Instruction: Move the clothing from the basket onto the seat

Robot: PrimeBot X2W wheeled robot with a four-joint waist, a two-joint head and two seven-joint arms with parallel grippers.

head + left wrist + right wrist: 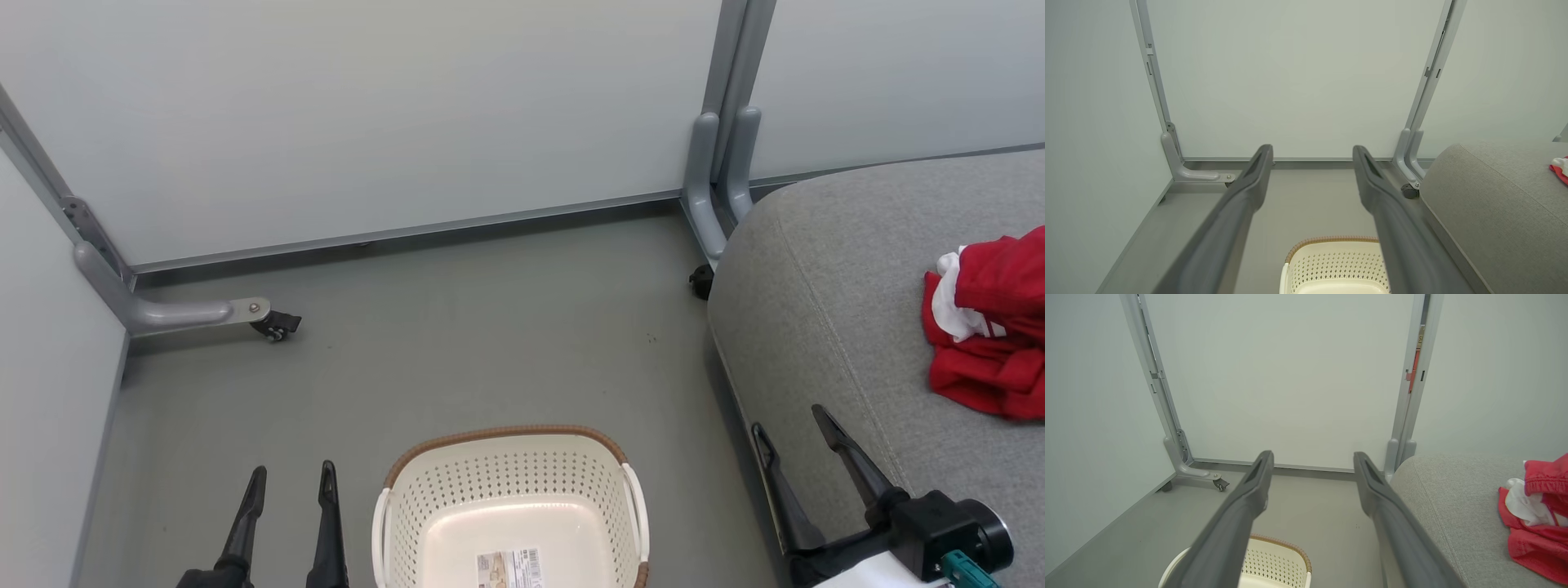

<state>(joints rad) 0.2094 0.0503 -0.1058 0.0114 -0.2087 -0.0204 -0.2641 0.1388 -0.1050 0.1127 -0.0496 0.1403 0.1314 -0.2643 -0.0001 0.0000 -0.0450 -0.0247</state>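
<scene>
Red clothing (crumpled) lies on grey seat; cream basket empty.

A: Entry one, basket?
B: On the floor, 6 o'clock in the head view. Label inside, on its bottom.
A: Seat?
B: 3 o'clock, right of the basket and apart from it. Clothing heaped on it.
A: Grippers?
B: Left gripper at 7 o'clock, left of the basket. Right gripper at 4 o'clock, at the seat's left edge.
A: Behind?
B: Panels, 12 o'clock.

Open floor separates the basket from the seat; partition panels block the far side.
</scene>
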